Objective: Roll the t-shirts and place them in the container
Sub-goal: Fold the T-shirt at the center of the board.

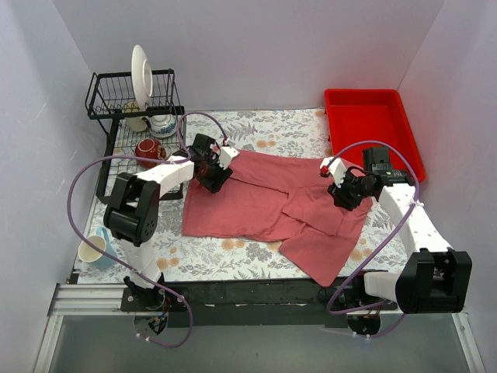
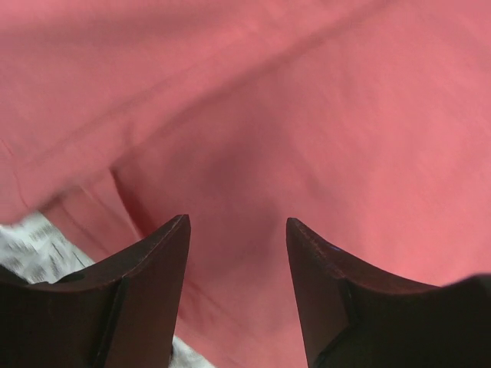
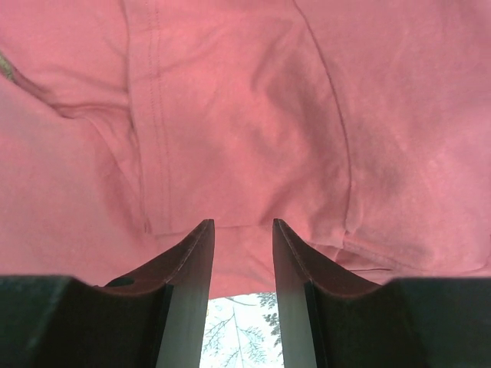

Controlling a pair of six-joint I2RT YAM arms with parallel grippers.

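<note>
The dusty-red t-shirt (image 1: 264,206) lies spread and partly folded on the floral tablecloth (image 1: 233,264), with one flap reaching toward the front right. My left gripper (image 1: 213,167) is at the shirt's far left corner. In the left wrist view the gripper (image 2: 238,226) is open just above the shirt (image 2: 307,115), with cloth showing between the fingers. My right gripper (image 1: 339,186) is at the shirt's right edge. In the right wrist view the gripper (image 3: 243,226) is open and its fingers straddle the hem of the shirt (image 3: 230,115), with tablecloth (image 3: 238,330) below.
A bright red plastic tray (image 1: 373,124) sits at the back right. A black dish rack (image 1: 132,101) at the back left holds a white plate (image 1: 141,74), a red cup (image 1: 147,148) and a white pot (image 1: 161,124). A blue mug (image 1: 95,250) stands at the front left.
</note>
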